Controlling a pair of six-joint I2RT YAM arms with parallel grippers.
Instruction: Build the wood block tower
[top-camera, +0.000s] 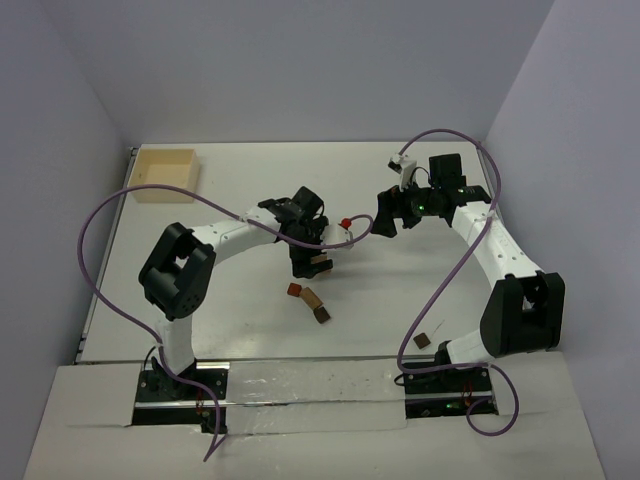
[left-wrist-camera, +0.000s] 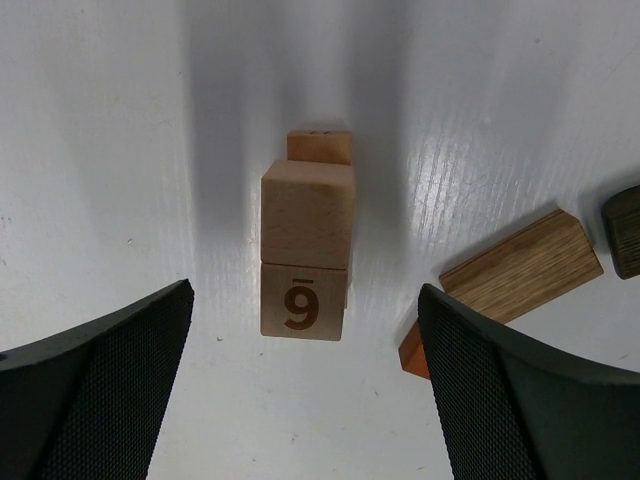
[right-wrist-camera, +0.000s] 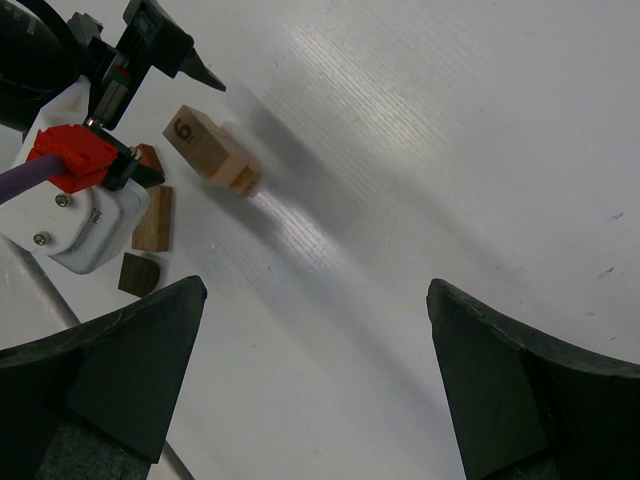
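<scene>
The wood block tower stands at mid-table: a reddish piece at the bottom and two tan blocks on it, the upper one marked 9. My left gripper hangs open just above it, one finger on each side, touching nothing. The right wrist view shows the tower under the left fingers. Loose wood blocks lie beside it: a tan bar, a reddish piece and a dark brown one. My right gripper is open and empty over bare table, to the right of the tower.
A pale square wooden box sits at the far left corner. One more dark brown block lies near the right arm's base. Purple cables loop over both arms.
</scene>
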